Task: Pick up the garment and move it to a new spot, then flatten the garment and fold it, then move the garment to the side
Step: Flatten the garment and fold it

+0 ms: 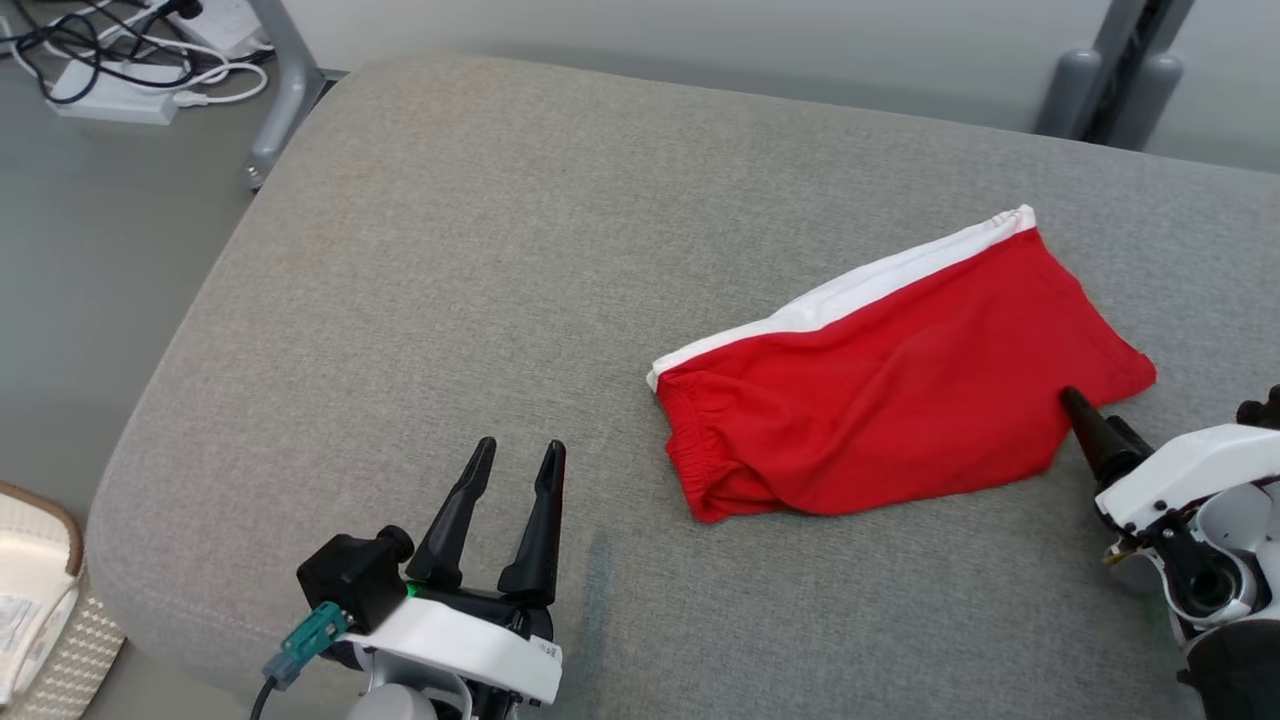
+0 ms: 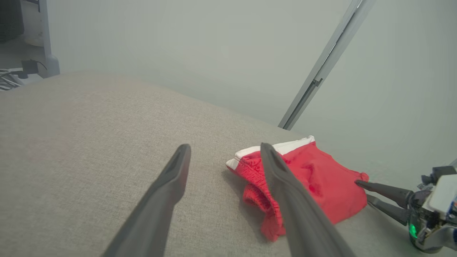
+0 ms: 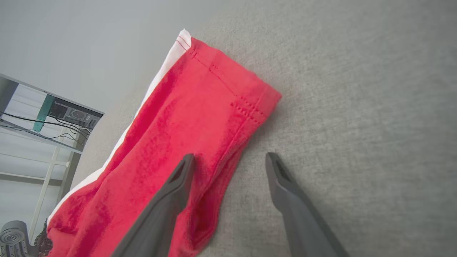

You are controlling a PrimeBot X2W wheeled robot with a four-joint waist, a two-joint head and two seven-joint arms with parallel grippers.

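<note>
Red shorts [image 1: 900, 370] with a white side stripe lie on a grey fabric cushion [image 1: 450, 250], right of its middle, elastic waistband toward the robot's left and leg hem toward its right. They look folded in half, one leg stacked on the other, fairly flat with a few soft wrinkles. Judging by that, the flattening and at least one fold seem done; what probably remains is carrying them off to the side.

At the lower left, the left gripper [image 1: 521, 447] hovers over bare cushion well apart from the shorts, its fingers spread wide and holding nothing. The right gripper [image 3: 230, 156] reaches in low from the right at the near edge by the hem. Its fingers are spread too, one over the red cloth, the other over bare cushion, straddling the edge without pinching it.
</note>
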